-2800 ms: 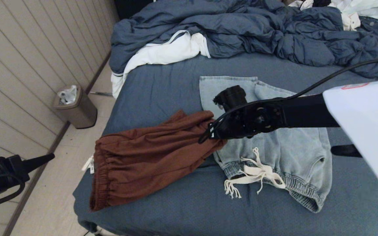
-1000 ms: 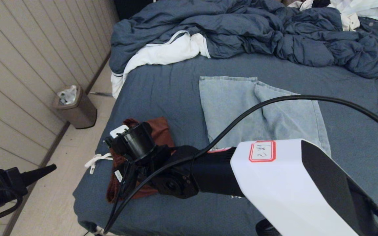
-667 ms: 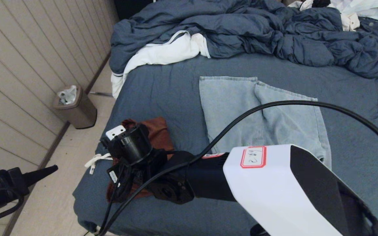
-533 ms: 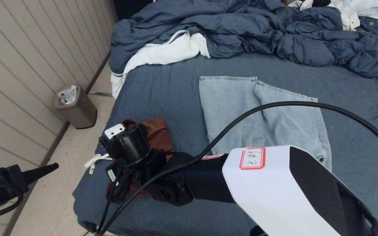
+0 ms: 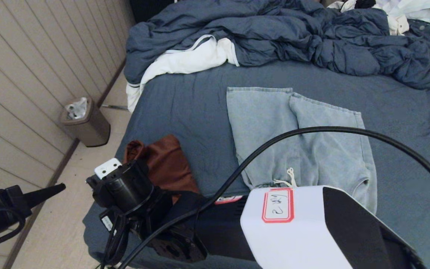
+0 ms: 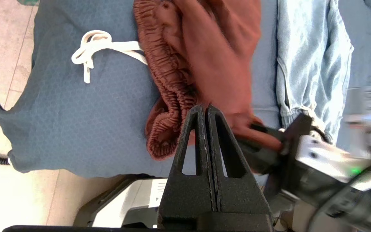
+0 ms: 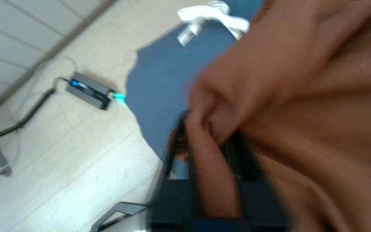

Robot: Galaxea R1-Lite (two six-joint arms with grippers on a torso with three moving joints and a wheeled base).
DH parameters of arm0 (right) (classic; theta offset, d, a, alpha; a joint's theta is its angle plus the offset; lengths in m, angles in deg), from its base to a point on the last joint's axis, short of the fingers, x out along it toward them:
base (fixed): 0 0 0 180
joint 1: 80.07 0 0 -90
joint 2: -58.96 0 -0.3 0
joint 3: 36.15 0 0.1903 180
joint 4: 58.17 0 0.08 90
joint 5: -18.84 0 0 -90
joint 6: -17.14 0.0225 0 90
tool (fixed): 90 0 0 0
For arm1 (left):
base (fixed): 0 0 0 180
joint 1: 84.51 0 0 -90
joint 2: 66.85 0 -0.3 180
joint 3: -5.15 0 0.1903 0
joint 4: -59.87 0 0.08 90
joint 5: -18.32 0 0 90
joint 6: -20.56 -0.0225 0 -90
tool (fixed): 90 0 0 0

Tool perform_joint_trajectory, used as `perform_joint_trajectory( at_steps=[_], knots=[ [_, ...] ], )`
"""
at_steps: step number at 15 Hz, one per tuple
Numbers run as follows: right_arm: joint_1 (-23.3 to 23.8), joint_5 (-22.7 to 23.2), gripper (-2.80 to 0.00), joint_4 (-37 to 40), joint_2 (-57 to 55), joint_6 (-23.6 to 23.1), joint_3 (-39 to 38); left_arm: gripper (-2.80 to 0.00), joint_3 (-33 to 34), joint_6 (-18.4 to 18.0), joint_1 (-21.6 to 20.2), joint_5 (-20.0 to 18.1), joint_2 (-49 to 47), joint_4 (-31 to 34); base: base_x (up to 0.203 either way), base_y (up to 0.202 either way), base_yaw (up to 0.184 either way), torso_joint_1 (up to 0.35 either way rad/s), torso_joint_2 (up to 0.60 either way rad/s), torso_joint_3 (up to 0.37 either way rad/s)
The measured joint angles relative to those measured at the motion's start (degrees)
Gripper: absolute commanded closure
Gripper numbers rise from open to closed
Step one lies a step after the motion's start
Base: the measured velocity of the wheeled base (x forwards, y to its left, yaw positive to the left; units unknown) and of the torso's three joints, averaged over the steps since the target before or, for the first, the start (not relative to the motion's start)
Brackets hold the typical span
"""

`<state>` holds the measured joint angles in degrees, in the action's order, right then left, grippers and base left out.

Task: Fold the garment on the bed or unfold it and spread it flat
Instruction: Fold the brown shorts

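Because the right gripper pinches a fold of the rust-brown shorts, fingers parted only by cloth, they bunch at the bed's near-left corner; the left gripper idles shut, left of it.

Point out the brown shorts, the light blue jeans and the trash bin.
brown shorts [image 5: 164, 164], head view, on the folded cloth above the right arm's wrist.
light blue jeans [image 5: 271, 123], head view, on the left leg panel.
trash bin [image 5: 88, 127], head view, on its metal side.
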<state>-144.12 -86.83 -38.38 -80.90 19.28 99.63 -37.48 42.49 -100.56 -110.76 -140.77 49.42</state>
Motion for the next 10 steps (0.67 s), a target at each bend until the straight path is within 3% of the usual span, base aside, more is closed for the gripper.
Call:
perform_joint_trajectory(
  at_steps=[10],
  knots=[
    [1.33,-1.42,-2.8,0.0,4.76,-1.57,-0.56,0.0,-0.9,0.09,0.0,-0.07,1.04,0.02,0.0,0.0,0.0,0.0,0.0,0.0]
  ],
)
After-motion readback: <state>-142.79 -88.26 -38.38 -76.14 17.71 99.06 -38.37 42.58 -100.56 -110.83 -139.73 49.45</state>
